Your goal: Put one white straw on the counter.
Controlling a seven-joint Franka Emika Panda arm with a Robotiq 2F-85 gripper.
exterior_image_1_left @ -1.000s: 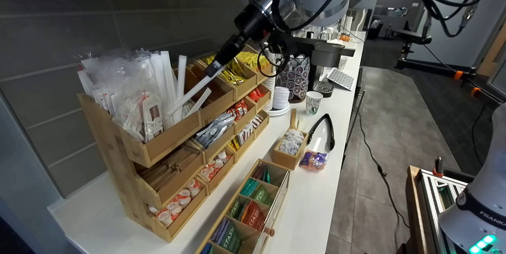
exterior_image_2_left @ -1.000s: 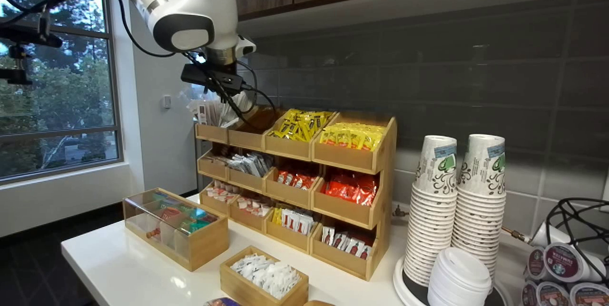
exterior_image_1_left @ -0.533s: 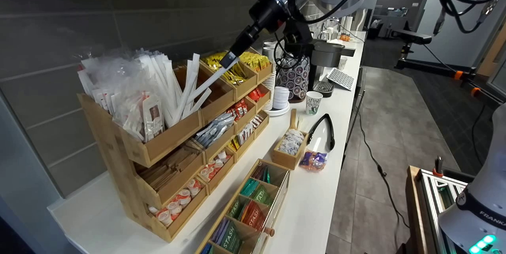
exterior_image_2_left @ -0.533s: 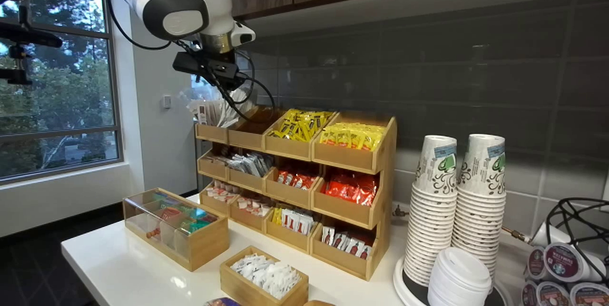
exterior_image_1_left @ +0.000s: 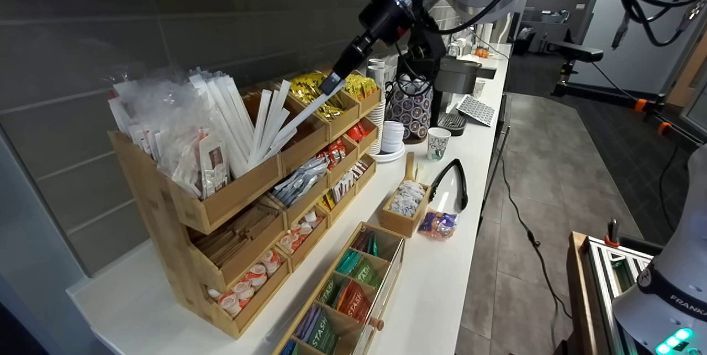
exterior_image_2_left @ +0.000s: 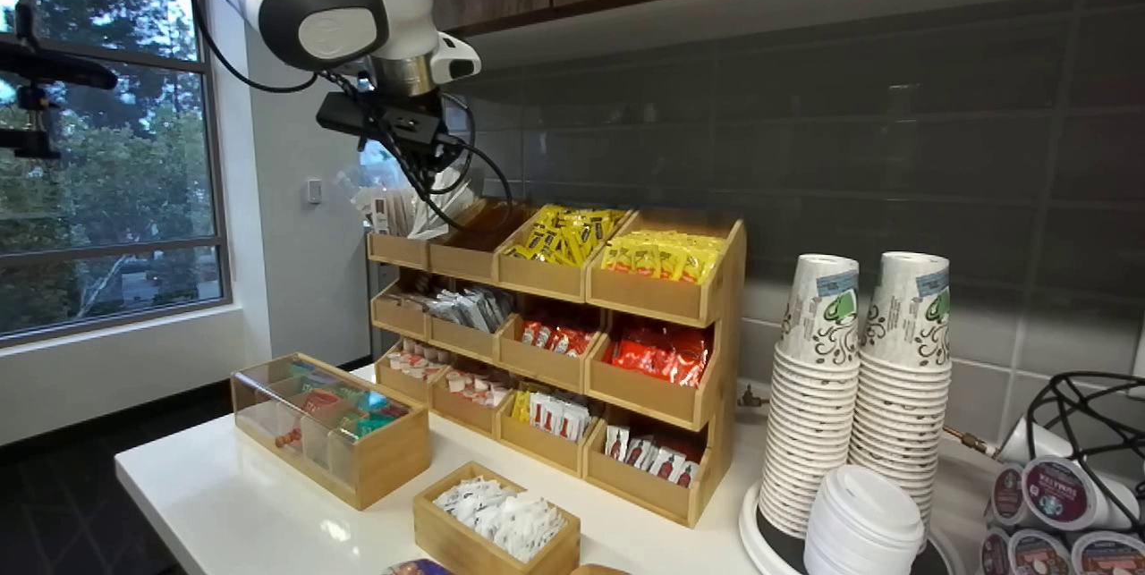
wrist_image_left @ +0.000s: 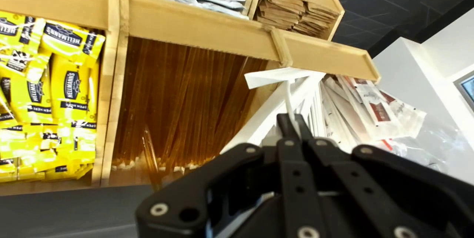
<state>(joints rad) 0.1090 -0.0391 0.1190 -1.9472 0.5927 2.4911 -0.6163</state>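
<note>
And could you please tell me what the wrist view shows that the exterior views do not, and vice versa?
Only the wrist view lets you read Hellmann's on the yellow packets and see separate amber sticks in the bin beside them. Only the exterior views show the compartmented box, the white-packet box and the stacked cups. Shared are the display rack, the yellow packets and, in an exterior view, the gripper holding a white straw.

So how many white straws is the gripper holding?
1: a white straw pinched near its upper end in the gripper, sloping down toward the bunched straws in the top tier of the rack. Another lying flat against it could be hidden.
</note>
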